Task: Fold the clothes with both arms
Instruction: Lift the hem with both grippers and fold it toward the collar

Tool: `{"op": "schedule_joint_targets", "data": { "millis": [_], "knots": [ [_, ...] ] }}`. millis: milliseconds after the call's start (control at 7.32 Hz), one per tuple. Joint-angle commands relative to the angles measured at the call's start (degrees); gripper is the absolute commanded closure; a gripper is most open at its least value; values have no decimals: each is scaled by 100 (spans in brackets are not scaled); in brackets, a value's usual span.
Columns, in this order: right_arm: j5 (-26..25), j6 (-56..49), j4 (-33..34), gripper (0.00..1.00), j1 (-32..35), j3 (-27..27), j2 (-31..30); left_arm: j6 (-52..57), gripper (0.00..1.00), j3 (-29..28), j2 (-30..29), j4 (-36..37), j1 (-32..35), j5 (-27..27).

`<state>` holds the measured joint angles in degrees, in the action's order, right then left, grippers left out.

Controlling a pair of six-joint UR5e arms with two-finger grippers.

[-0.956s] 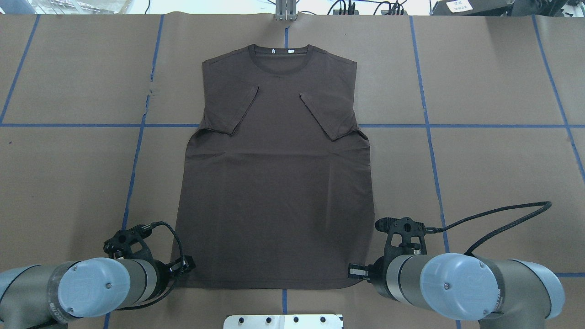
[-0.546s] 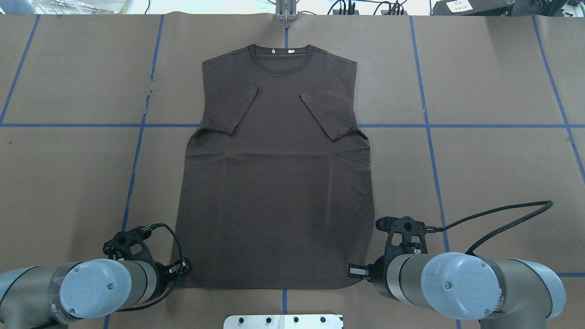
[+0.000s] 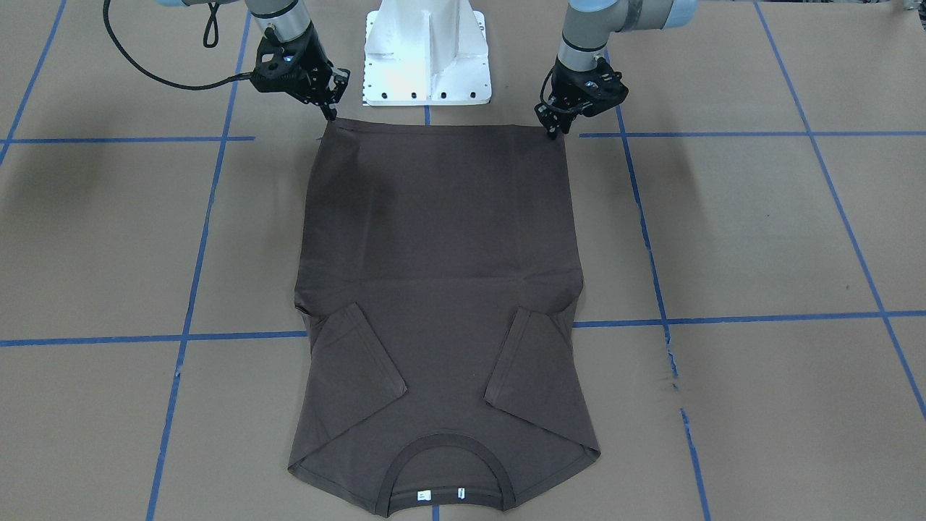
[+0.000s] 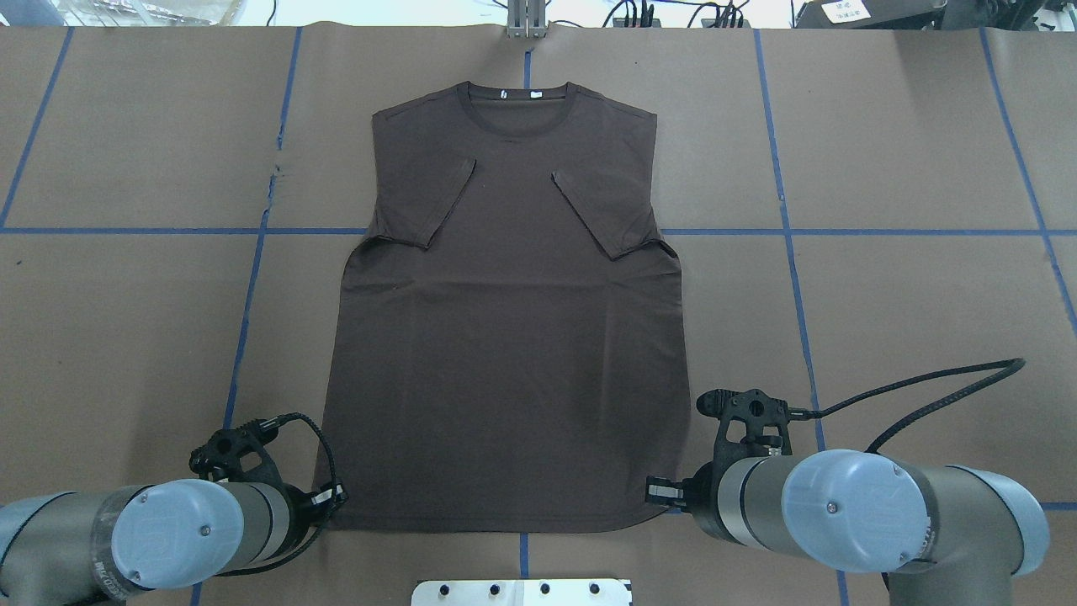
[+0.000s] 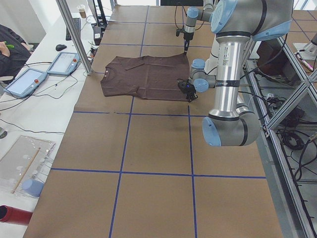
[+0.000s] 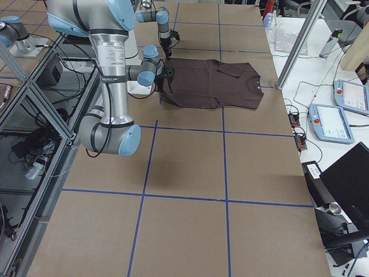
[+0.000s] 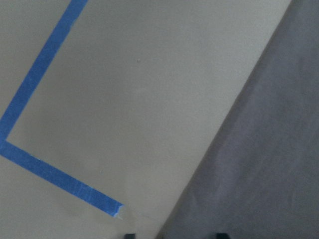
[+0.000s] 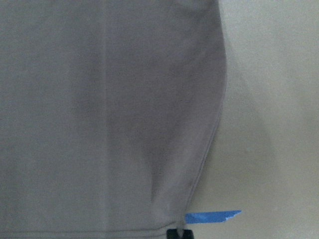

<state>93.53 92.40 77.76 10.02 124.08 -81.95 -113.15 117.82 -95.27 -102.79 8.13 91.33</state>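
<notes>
The dark brown T-shirt (image 4: pixel 505 337) lies flat on the brown paper with both sleeves folded in over the chest. Its collar (image 4: pixel 520 105) is at the far edge and its hem is toward me. My left gripper (image 4: pixel 335 497) is at the hem's left corner. In the left wrist view its two fingertips (image 7: pixel 129 235) stand apart, open, with the shirt's edge (image 7: pixel 269 164) running between them. My right gripper (image 4: pixel 655 490) is at the hem's right corner. In the right wrist view one narrow tip (image 8: pixel 179 233) sits on that corner of the shirt (image 8: pixel 109 109), and a crease runs into it.
The white pedestal (image 3: pixel 427 51) stands just behind the hem. Its base plate (image 4: pixel 522 592) shows at the near edge. Blue tape lines (image 4: pixel 252 278) grid the paper. A metal post (image 4: pixel 526 21) stands beyond the collar. Tablets (image 5: pixel 27 82) and a person's sleeve (image 5: pixel 10 44) are on a side table.
The left gripper has stayed at the hem corner, its fingers now closer together. The right wrist has shifted slightly forward. The shirt lies as before.
</notes>
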Motion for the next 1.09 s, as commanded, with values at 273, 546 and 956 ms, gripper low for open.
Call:
{"op": "schedule_joint_targets", "data": {
  "millis": [273, 546, 956],
  "knots": [
    [86, -2, 2, 100, 62, 2, -5, 4, 100, 100, -18, 83, -23, 25],
    [532, -63, 2, 100, 342, 229, -92, 65, 100, 747, -18, 502, 4, 60],
    [990, -73, 19, 100, 186, 1011, -776, 83, 100, 1838, -62, 1077, -477, 253]
  ]
}}
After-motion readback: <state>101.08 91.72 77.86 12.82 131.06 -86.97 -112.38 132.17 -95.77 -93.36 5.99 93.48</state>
